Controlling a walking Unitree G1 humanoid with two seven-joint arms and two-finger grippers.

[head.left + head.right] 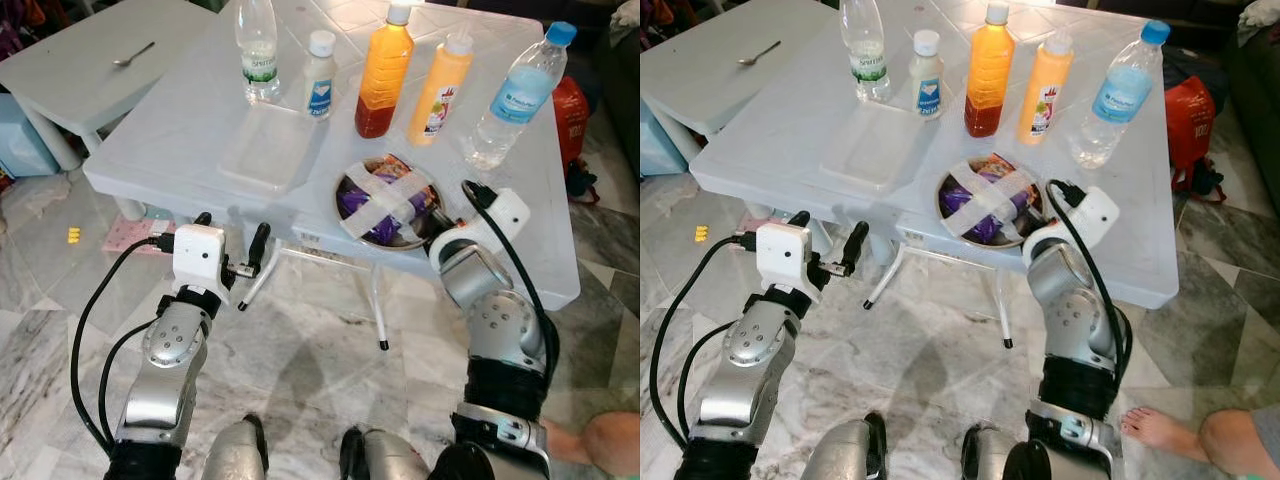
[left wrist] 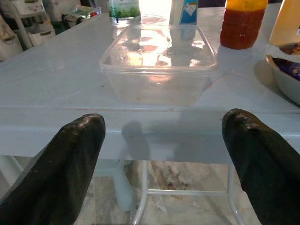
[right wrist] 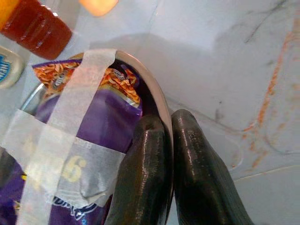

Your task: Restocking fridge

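A metal bowl (image 1: 340, 203) of purple snack packets, crossed with white tape, sits near the front edge of the white table (image 1: 190, 120). My right gripper (image 3: 168, 119) is shut on the bowl's rim (image 3: 157, 91) at its right front side. A clear plastic container (image 1: 268, 148) stands upright left of the bowl. My left gripper (image 1: 233, 226) is open just in front of the table edge, level with it, facing that container (image 2: 159, 61). Behind stand a green-label water bottle (image 1: 258, 55), a small white bottle (image 1: 320, 75), two orange bottles (image 1: 384, 70) and a blue-cap water bottle (image 1: 520, 95).
A second pale table (image 1: 70, 70) with a spoon (image 1: 133, 53) stands to the left. A red bag (image 1: 571, 112) lies on the floor right of the table. White metal legs (image 1: 378, 310) run under the table. A person's bare foot (image 1: 1155, 428) rests on the marble floor at my right.
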